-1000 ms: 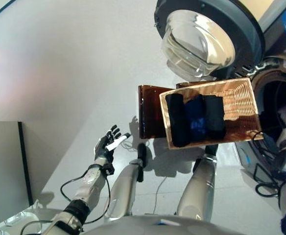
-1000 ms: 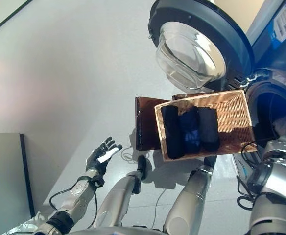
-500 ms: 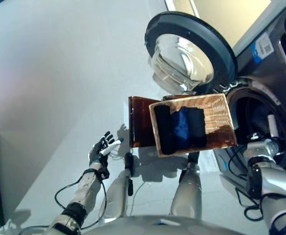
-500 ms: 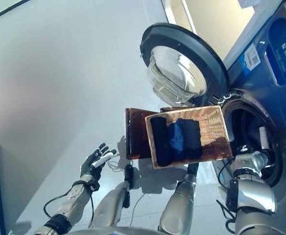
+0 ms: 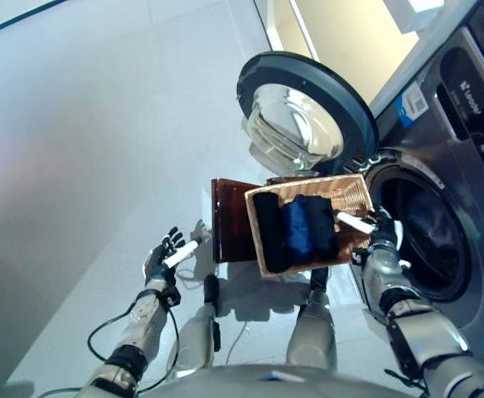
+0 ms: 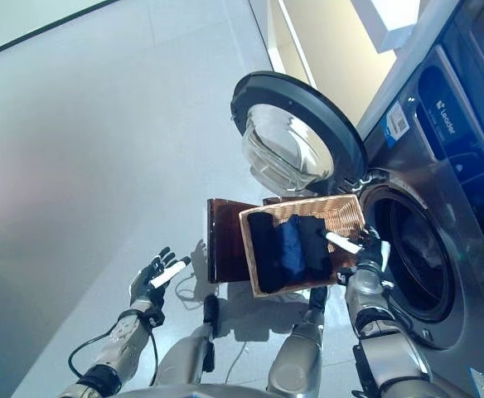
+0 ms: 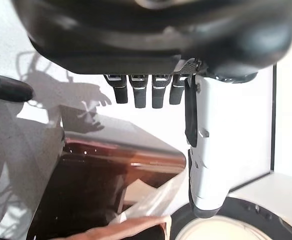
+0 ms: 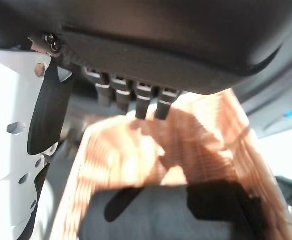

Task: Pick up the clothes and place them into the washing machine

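Note:
A woven basket [image 5: 351, 196] rests on a brown stool [image 5: 229, 222] before the washing machine [image 5: 449, 166]. Three rolled clothes lie side by side in it: a black one [image 5: 269, 231], a blue one [image 5: 297, 227] and another black one [image 5: 322, 224]. My right hand [image 5: 379, 235] hovers open at the basket's right rim, beside the drum opening [image 5: 424, 236], holding nothing; its wrist view looks down on the wicker [image 8: 206, 150] and dark cloth [image 8: 171, 212]. My left hand [image 5: 164, 254] is open and empty, out to the left of the stool.
The washer's round door [image 5: 302, 120] with its glass bowl stands swung open above the basket. Dark laundry shows inside the drum. Pale floor [image 5: 101, 141] spreads to the left. A cream wall panel [image 5: 350, 41] lies beyond the door.
The camera has tilted, showing more of the machine's front. My right hand has come out of the drum opening and now hovers over the basket's right rim. The left hand holds its pose.

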You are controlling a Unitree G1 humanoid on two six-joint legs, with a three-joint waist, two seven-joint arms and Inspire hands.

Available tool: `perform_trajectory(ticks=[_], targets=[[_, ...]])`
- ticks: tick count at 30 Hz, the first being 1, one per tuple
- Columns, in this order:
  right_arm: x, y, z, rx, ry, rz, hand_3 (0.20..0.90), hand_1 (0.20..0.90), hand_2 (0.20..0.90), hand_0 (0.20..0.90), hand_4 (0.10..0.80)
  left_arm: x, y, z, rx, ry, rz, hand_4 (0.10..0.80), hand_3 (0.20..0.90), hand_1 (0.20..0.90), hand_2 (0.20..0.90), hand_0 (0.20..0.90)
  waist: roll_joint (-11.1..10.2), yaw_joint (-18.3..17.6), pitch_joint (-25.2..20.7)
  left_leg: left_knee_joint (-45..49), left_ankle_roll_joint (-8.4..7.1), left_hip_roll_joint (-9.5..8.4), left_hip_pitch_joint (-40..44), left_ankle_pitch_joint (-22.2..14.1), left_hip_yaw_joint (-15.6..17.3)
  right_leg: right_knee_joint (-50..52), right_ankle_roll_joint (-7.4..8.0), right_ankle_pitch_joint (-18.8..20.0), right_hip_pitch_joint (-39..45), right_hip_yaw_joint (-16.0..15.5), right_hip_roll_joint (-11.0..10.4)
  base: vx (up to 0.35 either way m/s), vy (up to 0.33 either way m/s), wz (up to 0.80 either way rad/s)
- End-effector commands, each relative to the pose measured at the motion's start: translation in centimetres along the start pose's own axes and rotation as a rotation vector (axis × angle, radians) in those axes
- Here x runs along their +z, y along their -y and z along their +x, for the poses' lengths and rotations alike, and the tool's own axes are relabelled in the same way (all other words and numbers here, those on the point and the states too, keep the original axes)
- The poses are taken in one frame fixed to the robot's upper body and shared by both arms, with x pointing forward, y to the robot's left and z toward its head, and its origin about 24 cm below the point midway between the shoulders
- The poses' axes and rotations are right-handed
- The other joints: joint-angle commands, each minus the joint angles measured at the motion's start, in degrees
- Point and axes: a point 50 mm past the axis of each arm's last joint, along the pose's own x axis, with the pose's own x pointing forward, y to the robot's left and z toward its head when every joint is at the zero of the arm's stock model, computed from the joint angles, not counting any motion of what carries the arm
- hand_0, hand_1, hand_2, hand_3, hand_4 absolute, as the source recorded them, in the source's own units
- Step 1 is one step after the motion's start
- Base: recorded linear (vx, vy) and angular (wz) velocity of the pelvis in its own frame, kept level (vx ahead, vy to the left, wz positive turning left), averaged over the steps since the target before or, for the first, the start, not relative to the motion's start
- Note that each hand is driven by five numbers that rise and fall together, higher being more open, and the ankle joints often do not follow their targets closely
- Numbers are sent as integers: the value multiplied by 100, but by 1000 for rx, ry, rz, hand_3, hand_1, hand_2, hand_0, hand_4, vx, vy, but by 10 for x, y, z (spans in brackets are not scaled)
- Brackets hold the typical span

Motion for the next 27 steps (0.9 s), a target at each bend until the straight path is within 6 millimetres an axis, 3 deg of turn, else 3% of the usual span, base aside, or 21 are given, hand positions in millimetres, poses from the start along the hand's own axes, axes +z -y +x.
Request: perform_trajectory(ticks=[1,5,11,19,27], targets=[[20,-8,2,11,114,-119,900,900,900,900,800,27,-17,5,53,146,23,800,900,900,900,900,-180,128,-125,-119,-548,457,192,88,-192,362,192,223,47,9,-418,0,0,0],[18,-15,1,34,121,-294,900,900,900,900,800,35,-13,7,41,175,34,800,900,900,900,900,-164,190,-85,2,-532,434,117,40,-234,438,196,199,11,-12,-450,0,0,0],[28,-7,9,-48,114,-480,900,900,900,900,800,44,-7,5,-4,217,52,800,900,900,900,900,-65,297,182,425,-491,332,-208,-55,-326,689,165,110,-135,39,-535,-40,5,7],[44,-12,11,-76,180,-613,900,900,900,900,800,51,-5,6,-5,232,73,800,900,900,900,900,-67,268,412,1056,-485,238,-580,-284,-370,1128,125,-53,-398,153,-595,-32,4,7],[67,-14,16,-106,203,-617,900,900,900,900,800,62,-3,4,-34,271,78,800,900,900,900,900,6,313,530,2014,-398,130,-1201,-645,-431,1861,58,-351,-883,336,-661,-33,11,12]])
